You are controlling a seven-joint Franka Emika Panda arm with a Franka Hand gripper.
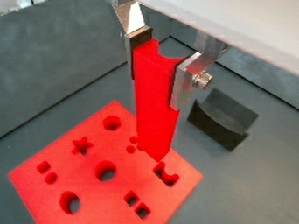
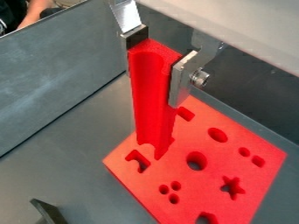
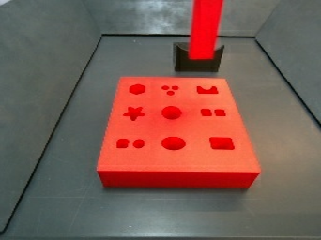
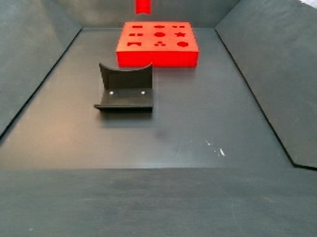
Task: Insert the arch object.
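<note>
Gripper [image 1: 162, 59], clamped on tall red bar [image 1: 153, 105], hung above board [image 1: 65, 166], perhaps aligning with arch cutout [image 1: 167, 171].

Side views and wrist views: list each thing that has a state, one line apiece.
gripper: shut on the tall red bar, raised over the board.
tall red bar: upright, held, lower end above the board.
board: flat on the floor.
arch cutout: empty.
fixture: standing on the floor, holding nothing.
</note>
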